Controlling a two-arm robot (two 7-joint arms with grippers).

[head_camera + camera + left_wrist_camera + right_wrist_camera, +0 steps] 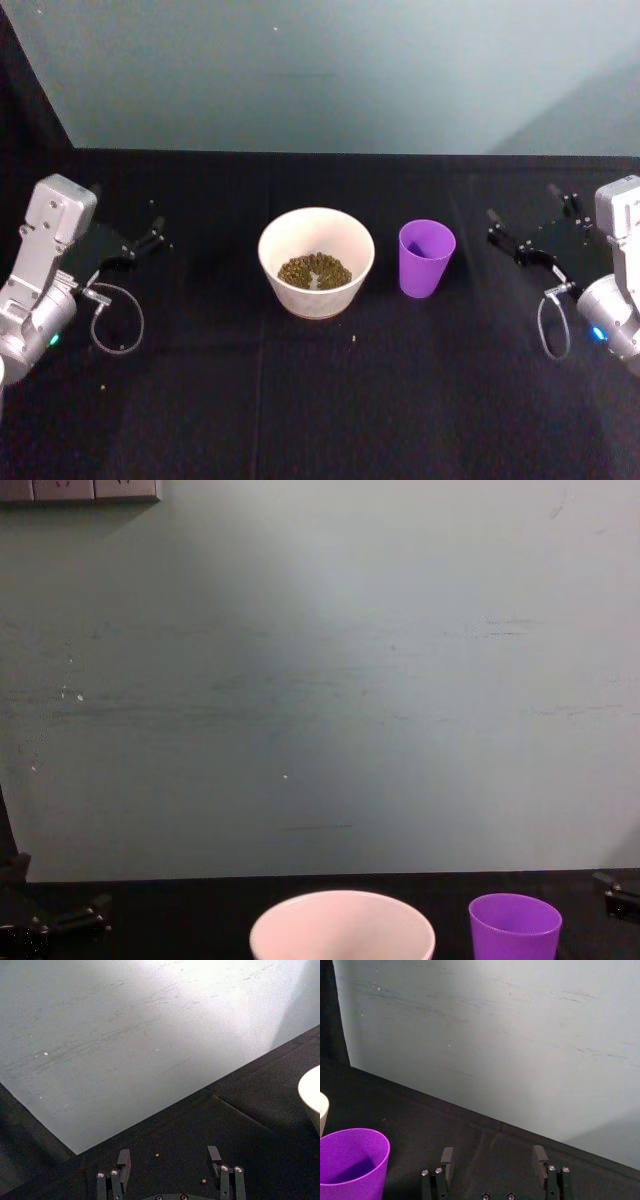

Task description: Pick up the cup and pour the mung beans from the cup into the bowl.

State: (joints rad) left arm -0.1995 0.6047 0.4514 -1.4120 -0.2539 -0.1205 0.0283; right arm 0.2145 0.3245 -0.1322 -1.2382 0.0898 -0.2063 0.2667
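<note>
Both hands, left hand (155, 235) and right hand (520, 235), gape; mung beans (314, 270) cover bowl's bottom

Left arm, silver-grey jointed metal: at the left side, its black two-fingered left gripper (155, 232) empty with fingers (123, 1159) spread apart. Right arm, matching build: at the right side, its black two-fingered right gripper (520, 222) likewise empty, fingers (447, 1157) spread.

Your head view: high, looking down on table. Chest view: low, facing wall. Both share bowl (316, 262) and cup (426, 258). Wrist views: near tabletop, facing wall.
</note>
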